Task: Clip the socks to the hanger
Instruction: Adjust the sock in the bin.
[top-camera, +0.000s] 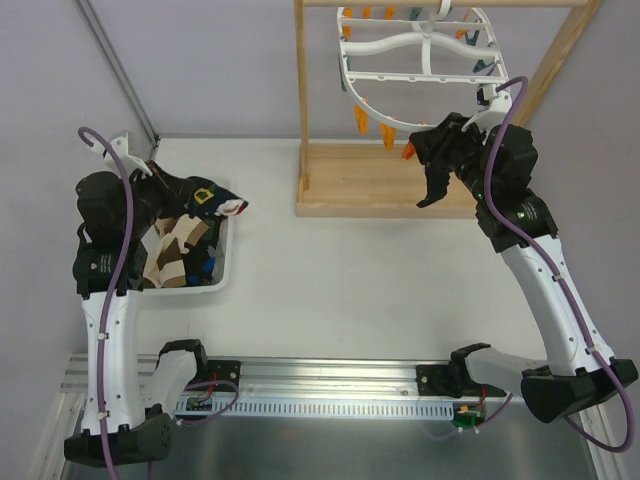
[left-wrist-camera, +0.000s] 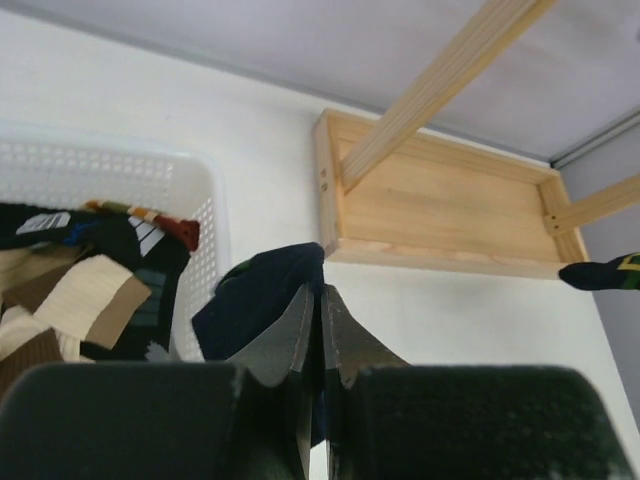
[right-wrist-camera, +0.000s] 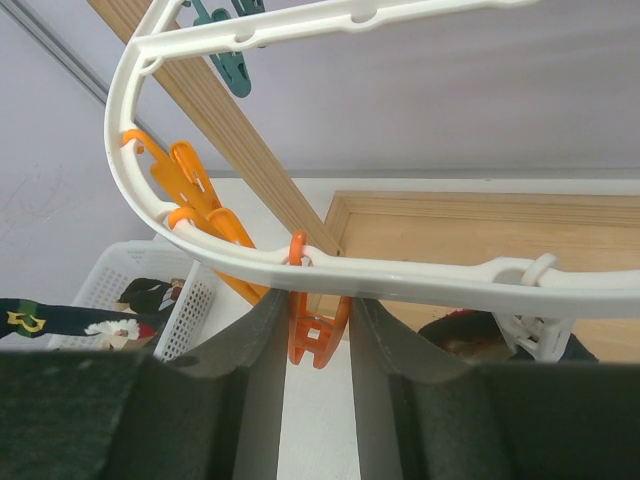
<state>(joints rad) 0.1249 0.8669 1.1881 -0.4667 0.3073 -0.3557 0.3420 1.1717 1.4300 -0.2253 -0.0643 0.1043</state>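
Note:
My left gripper (top-camera: 190, 192) is shut on a dark navy sock (top-camera: 222, 202) with a yellow mark, held up over the basket's far corner. In the left wrist view the sock (left-wrist-camera: 260, 300) bunches out from between the closed fingertips of the left gripper (left-wrist-camera: 320, 295). The white hanger (top-camera: 410, 75) hangs from the wooden stand. My right gripper (top-camera: 418, 150) is at its lower rim. In the right wrist view the fingers of the right gripper (right-wrist-camera: 318, 300) press both sides of an orange peg (right-wrist-camera: 318, 330) that dangles from the hanger's rim (right-wrist-camera: 420, 275).
A white perforated basket (top-camera: 228, 265) at the left holds several tan and dark socks (top-camera: 175, 250). The wooden stand's base tray (top-camera: 370, 180) sits at the table's far middle, its posts rising on both sides. More orange pegs (right-wrist-camera: 190, 180) and teal pegs (right-wrist-camera: 230, 65) ring the hanger.

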